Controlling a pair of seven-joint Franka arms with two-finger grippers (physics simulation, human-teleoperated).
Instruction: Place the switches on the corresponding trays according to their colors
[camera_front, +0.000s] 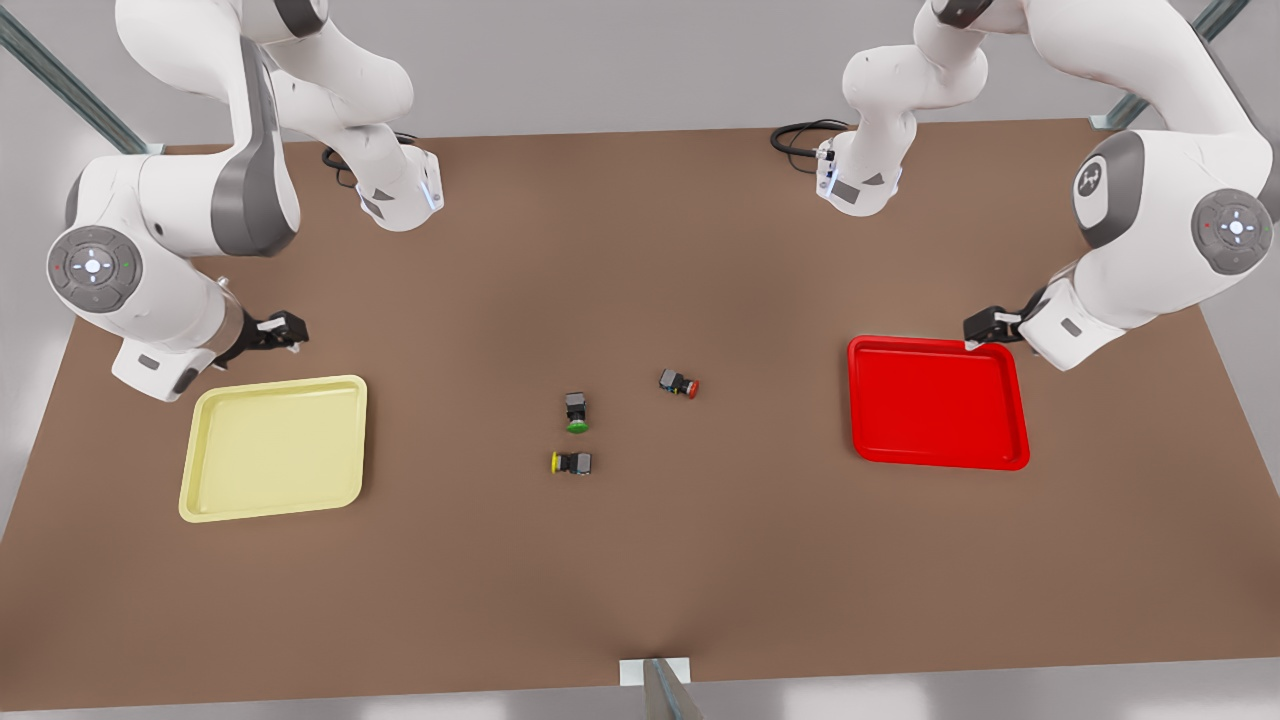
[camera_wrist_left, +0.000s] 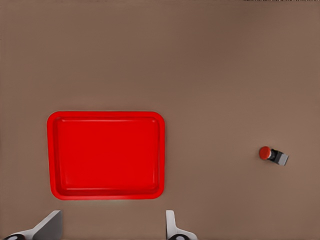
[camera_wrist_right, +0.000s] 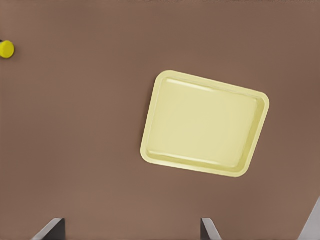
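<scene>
The left gripper hangs above the far edge of the red tray at the front view's right, its arm bent at the elbow with the wrist pointing down; in the left wrist view its fingers stand wide apart and hold nothing. The right gripper hovers just beyond the far rim of the pale yellow tray at the front view's left, that arm folded likewise, fingers spread and empty. Both trays lie flat on the brown desk, well apart. Between them, near the desk's middle, lie the red-capped switch, the yellow-capped switch and a green-capped switch, each on its side, none touching.
</scene>
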